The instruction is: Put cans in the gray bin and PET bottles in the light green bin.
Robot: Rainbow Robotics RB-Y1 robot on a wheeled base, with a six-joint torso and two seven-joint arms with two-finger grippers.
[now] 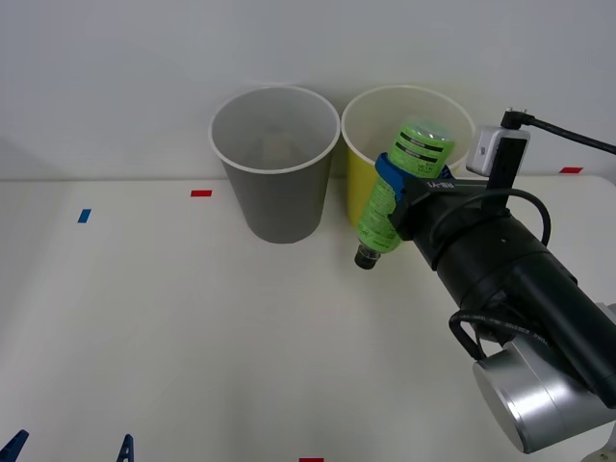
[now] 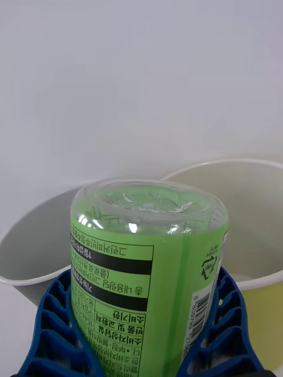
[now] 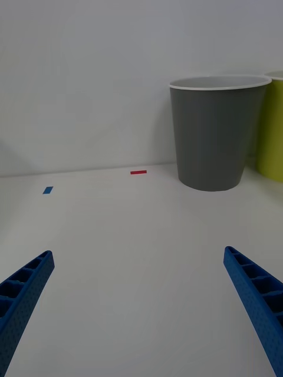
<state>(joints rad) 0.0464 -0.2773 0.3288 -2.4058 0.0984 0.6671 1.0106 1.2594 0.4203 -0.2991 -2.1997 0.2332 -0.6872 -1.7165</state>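
The right gripper (image 1: 399,192) holds the bottle (image 1: 399,178) in the air, its blue fingers (image 2: 56,330) clamped on either side of the green label. The bottle is tilted, with the black cap pointing down toward the table (image 1: 192,337) and the clear base raised toward the rim of the green bin (image 1: 358,178). In the front view it hangs in front of that bin's near wall, the base overlapping the opening; whether it is truly over the opening I cannot tell. From the right wrist camera, the base sits in front of both rims — the gray bin (image 2: 35,247) on one side, the green one on the other.

The two bins stand upright side by side at the far edge of the table, touching or nearly so. The gray bin's pale inside looks bare.

The left gripper (image 3: 141,318) waits over the near left of the table, fingers spread wide and holding nothing — well apart from the bins. Small red and blue tape marks (image 1: 200,192) lie on the table.
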